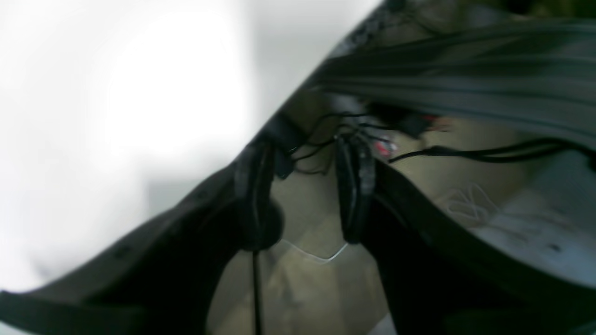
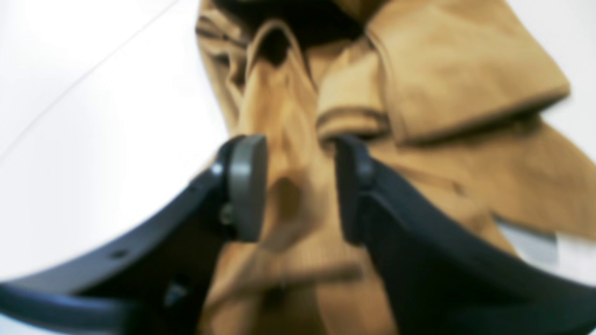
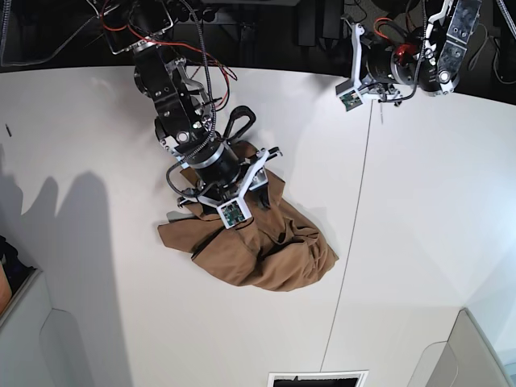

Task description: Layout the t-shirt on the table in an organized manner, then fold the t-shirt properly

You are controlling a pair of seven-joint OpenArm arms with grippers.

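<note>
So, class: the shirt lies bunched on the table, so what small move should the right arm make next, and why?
Probably close the right gripper on the fold between its open jaws and lift it: the t-shirt is still a crumpled heap on the table.

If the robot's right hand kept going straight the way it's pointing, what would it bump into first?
The t-shirt. The right hand points down at the crumpled tan cloth, its fingers apart with a raised fold between them. It looks very close already, though the blur hides whether the fingertips touch. The table lies underneath.
</note>
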